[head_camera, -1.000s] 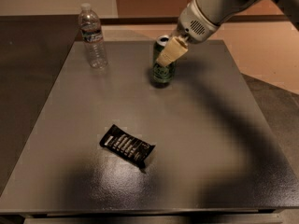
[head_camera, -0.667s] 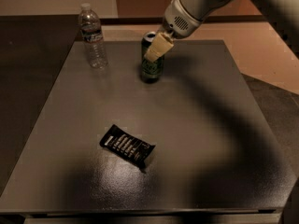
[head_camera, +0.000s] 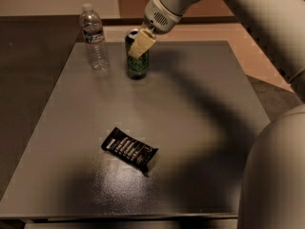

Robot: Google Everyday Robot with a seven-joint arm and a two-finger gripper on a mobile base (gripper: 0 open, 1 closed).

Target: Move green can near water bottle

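Observation:
The green can stands upright at the far middle of the grey table, its base at or just above the surface. My gripper comes down from the upper right and is shut on the can's upper part. One cream finger lies across its front; the other is hidden behind the can. The water bottle, clear with a white cap, stands upright to the left of the can with a small gap between them.
A flat black snack packet lies near the table's middle front. My arm's large pale links fill the right side and the upper right. The table's far edge runs just behind the can and bottle.
My gripper has carried the green can leftward and a little farther back, closing most of the gap to the water bottle. The bottle and the packet have not moved.

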